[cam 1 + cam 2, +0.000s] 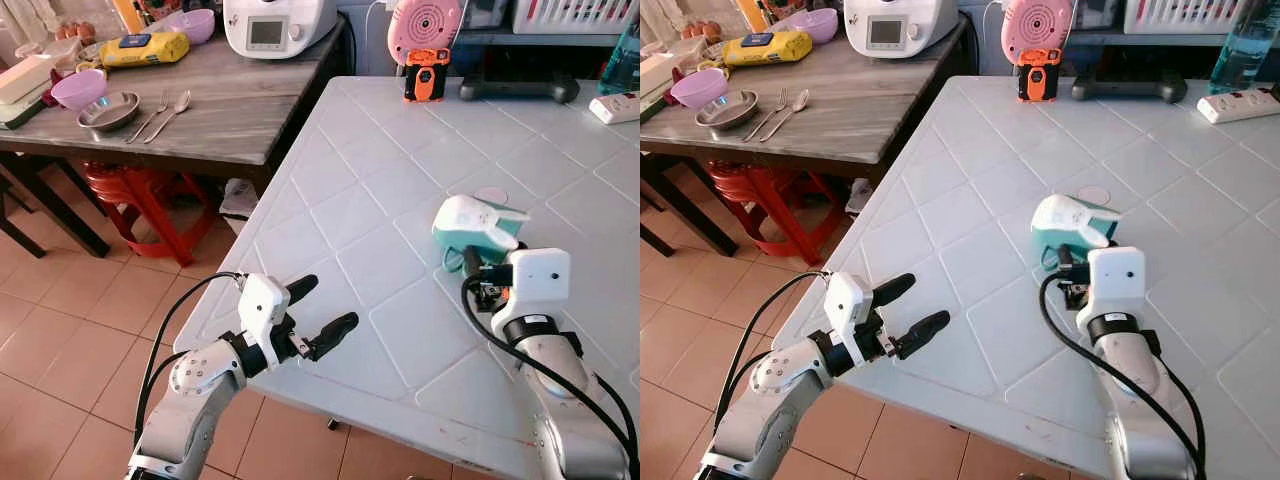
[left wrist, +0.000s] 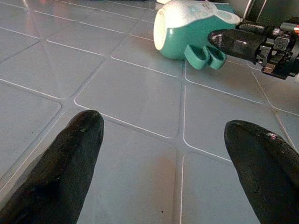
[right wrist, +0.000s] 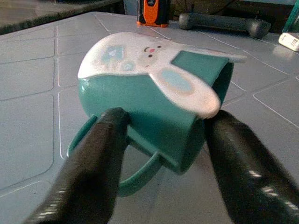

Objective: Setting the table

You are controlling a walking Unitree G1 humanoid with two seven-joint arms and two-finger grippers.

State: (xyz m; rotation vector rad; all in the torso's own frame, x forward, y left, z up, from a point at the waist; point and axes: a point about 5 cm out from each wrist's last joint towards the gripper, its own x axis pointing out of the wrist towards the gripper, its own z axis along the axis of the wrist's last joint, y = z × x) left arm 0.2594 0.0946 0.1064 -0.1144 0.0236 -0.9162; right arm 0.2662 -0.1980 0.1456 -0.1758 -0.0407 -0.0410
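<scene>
A teal mug (image 1: 470,228) with a white bunny figure lies on its side on the white tiled table (image 1: 380,200), its handle low against the tabletop. My right gripper (image 3: 167,115) is open and straddles the mug (image 3: 154,93). One finger sits by the handle (image 3: 135,182) and the other by the rim. My left gripper (image 1: 330,302) hovers open and empty over the table's front edge, apart from the mug, with its fingers pointing toward the mug (image 2: 187,28).
A wooden table (image 1: 230,110) to the left holds a purple bowl (image 1: 79,88), a metal dish (image 1: 108,110), a fork (image 1: 150,115) and a spoon (image 1: 172,112). A red stool (image 1: 150,200) stands under it. A pink device (image 1: 424,30), a dumbbell (image 1: 520,88) and a power strip (image 1: 615,106) line the white table's far side.
</scene>
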